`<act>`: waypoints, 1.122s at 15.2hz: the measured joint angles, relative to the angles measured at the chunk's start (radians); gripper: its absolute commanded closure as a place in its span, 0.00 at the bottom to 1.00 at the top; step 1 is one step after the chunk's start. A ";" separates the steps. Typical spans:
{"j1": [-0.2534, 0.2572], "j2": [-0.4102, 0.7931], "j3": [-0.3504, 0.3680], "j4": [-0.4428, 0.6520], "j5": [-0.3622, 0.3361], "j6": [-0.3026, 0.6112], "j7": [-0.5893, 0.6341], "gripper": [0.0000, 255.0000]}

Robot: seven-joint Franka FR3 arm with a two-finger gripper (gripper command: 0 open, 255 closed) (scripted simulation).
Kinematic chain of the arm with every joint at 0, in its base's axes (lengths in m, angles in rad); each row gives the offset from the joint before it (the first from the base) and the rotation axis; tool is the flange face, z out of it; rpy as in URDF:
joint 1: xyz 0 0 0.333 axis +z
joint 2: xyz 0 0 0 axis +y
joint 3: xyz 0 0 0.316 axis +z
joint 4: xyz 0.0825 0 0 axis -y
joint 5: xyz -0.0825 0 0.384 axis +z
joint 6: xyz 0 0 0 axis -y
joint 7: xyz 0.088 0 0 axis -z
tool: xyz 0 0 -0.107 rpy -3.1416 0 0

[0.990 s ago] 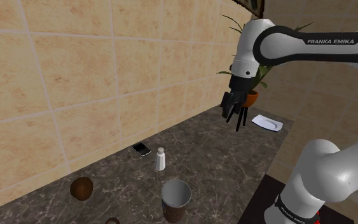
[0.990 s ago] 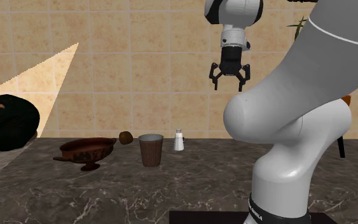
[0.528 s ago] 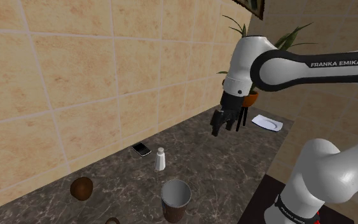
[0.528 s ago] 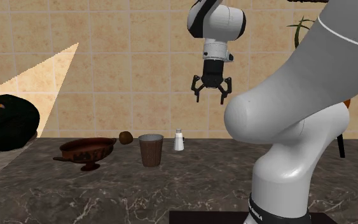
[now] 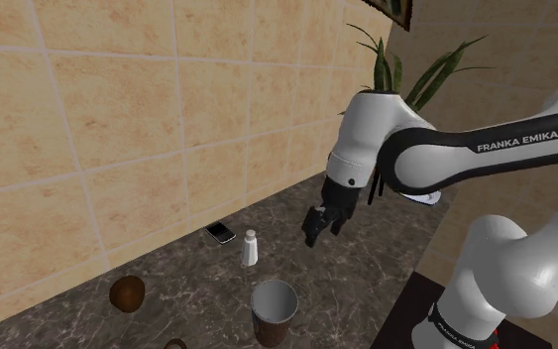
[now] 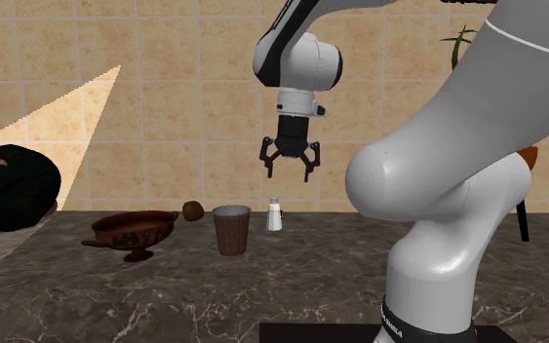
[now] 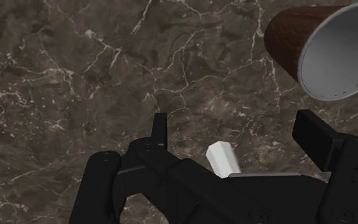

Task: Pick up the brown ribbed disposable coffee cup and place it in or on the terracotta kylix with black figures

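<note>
**Open claw above a desk with an empty cup and a kylix**

Black two-finger claw [image 6: 289, 173] on a white arm, hanging in the air well above the dark marbled desk [image 6: 165, 292]. Fingers [image 7: 160, 130] spread wide apart, gripping nothing.

Brown ribbed cup [image 6: 231, 230] upright on the desk, mouth open to the top, below the claw and off to the second exterior view's left. Through the wrist camera, plain grey inside and empty. Apart from the claw, untouched.

Terracotta kylix [image 6: 131, 232] with dark figures on the desk, near the cup, further to that view's left: a shallow bowl on a short foot, a handle at each side. Seen side-on, so contents impossible to tell.

Small white shaker [image 6: 274, 214] just beside the cup on its other side, almost straight under the claw, showing between the fingers in the wrist view without contact. Small brown ball [image 6: 193, 209] behind, between kylix and cup. Dark phone [image 5: 220, 233] flat near the tan tiled wall [image 5: 118, 119].
</note>
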 measured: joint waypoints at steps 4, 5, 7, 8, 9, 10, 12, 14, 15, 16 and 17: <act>0.029 0.083 0.101 -0.014 0.041 0.137 0.089 0.00; 0.029 0.118 0.128 -0.010 0.046 0.177 0.111 0.00; 0.030 0.175 0.182 -0.008 0.051 0.252 0.158 0.00; 0.030 0.209 0.216 -0.001 0.051 0.290 0.190 0.00; 0.029 0.221 0.227 0.001 0.050 0.305 0.202 0.00; 0.024 0.241 0.236 0.002 0.046 0.327 0.208 0.00; 0.022 0.267 0.253 -0.008 0.046 0.365 0.220 0.00; 0.012 0.301 0.267 -0.009 0.038 0.400 0.227 0.00; 0.011 0.311 0.271 -0.015 0.037 0.416 0.229 0.00; 0.005 0.332 0.280 -0.019 0.032 0.441 0.235 0.00; 0.002 0.344 0.285 -0.020 0.028 0.455 0.238 0.00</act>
